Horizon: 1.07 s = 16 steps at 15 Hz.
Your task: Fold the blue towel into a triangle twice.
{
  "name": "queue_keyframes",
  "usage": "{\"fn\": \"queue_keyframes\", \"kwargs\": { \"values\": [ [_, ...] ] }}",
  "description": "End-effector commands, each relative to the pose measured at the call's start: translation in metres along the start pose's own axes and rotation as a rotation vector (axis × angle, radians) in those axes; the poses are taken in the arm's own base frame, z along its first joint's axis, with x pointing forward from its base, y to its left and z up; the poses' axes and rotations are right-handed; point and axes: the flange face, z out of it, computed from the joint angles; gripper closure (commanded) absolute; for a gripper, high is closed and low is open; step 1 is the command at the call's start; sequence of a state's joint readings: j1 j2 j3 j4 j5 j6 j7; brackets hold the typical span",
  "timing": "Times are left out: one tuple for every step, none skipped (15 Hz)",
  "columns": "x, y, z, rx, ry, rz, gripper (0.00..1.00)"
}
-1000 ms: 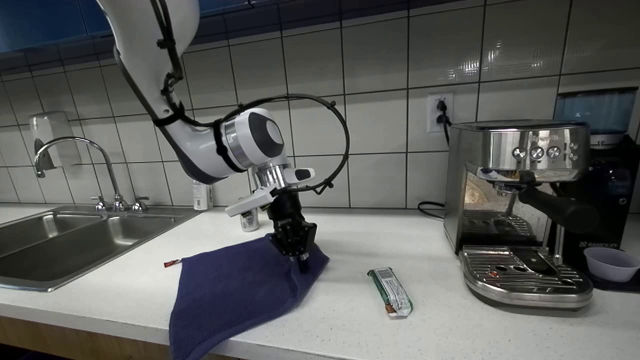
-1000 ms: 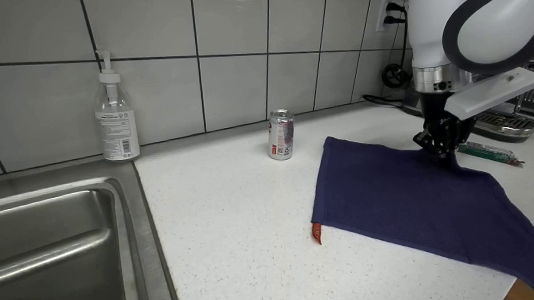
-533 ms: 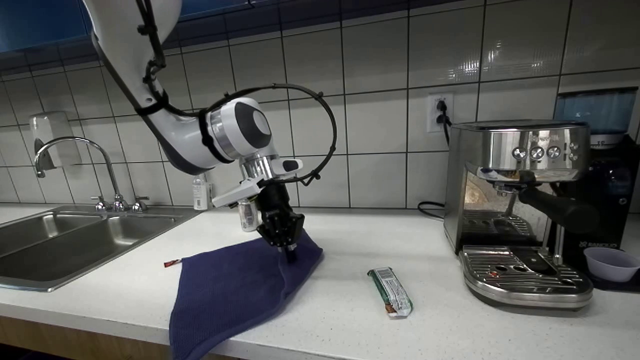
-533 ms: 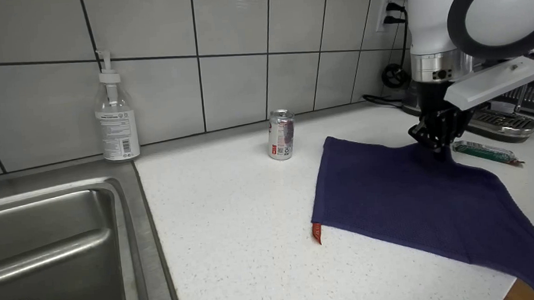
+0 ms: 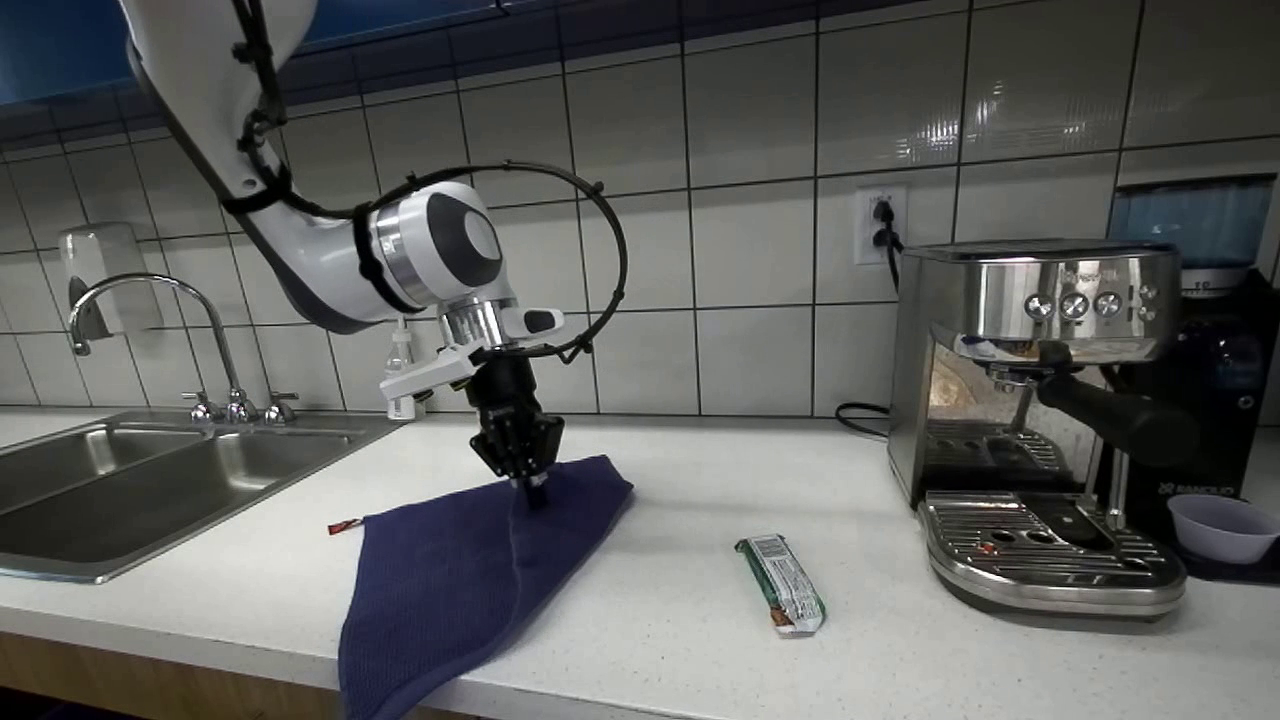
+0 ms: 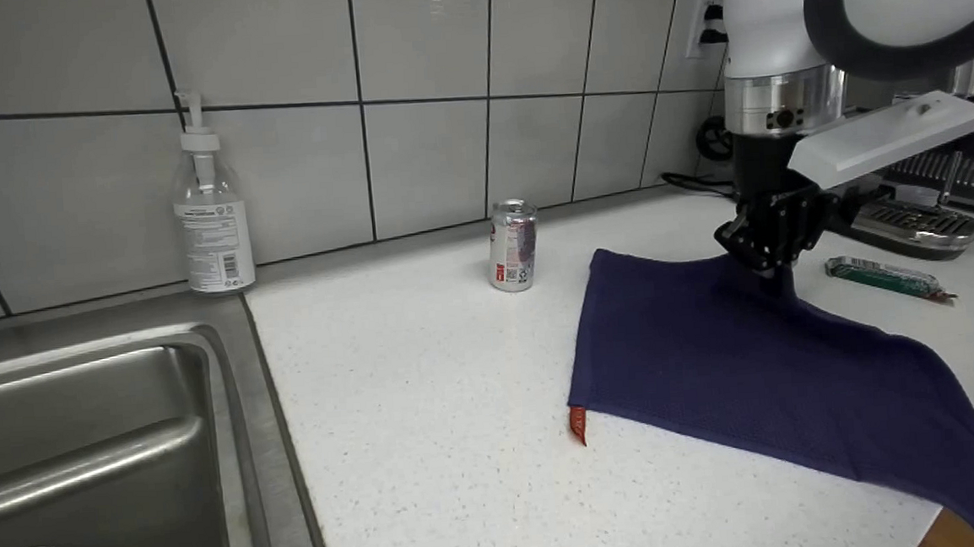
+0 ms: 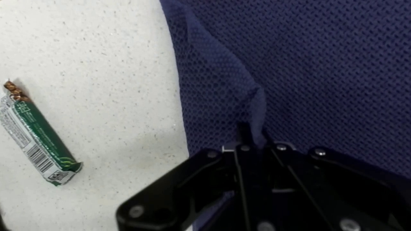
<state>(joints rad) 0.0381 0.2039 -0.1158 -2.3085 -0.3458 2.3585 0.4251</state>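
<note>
now | gripper (image 7: 254, 136) nearer sink (image 6: 267, 473) than before | jaws nearly together, pinching blue towel (image 7: 321, 80) edge | fold wider

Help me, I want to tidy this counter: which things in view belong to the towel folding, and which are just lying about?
For the job:
towel, with the red tag at its corner
gripper, shut on a fold of it

Just lying or standing about:
packet
can
bottle
bowl
coffee machine
black appliance
</note>
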Motion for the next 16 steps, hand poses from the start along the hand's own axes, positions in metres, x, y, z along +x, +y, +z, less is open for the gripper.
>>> {"fn": "queue_keyframes", "kwargs": {
  "values": [
    [-0.011, -0.017, -0.019, 0.026, 0.001, -0.027, 0.98],
    [-0.012, -0.023, -0.022, 0.032, 0.003, -0.036, 0.98],
    [-0.014, -0.03, -0.025, 0.038, 0.005, -0.046, 0.98],
    [-0.015, -0.036, -0.027, 0.045, 0.007, -0.053, 0.98],
    [-0.016, -0.042, -0.03, 0.051, 0.009, -0.062, 0.98],
    [-0.018, -0.048, -0.032, 0.057, 0.011, -0.073, 0.98],
    [-0.02, -0.054, -0.035, 0.061, 0.015, -0.085, 0.98],
    [-0.021, -0.059, -0.037, 0.066, 0.016, -0.094, 0.98],
    [-0.023, -0.065, -0.039, 0.071, 0.016, -0.104, 0.98],
    [-0.025, -0.07, -0.04, 0.076, 0.018, -0.113, 0.98],
    [-0.027, -0.075, -0.042, 0.081, 0.017, -0.124, 0.98],
    [-0.029, -0.08, -0.043, 0.084, 0.018, -0.134, 0.98],
    [-0.031, -0.084, -0.045, 0.088, 0.019, -0.144, 0.98],
    [-0.032, -0.088, -0.046, 0.091, 0.019, -0.152, 0.98],
    [-0.034, -0.092, -0.048, 0.094, 0.019, -0.159, 0.98],
    [-0.035, -0.096, -0.05, 0.096, 0.019, -0.166, 0.98]
  ]
}}
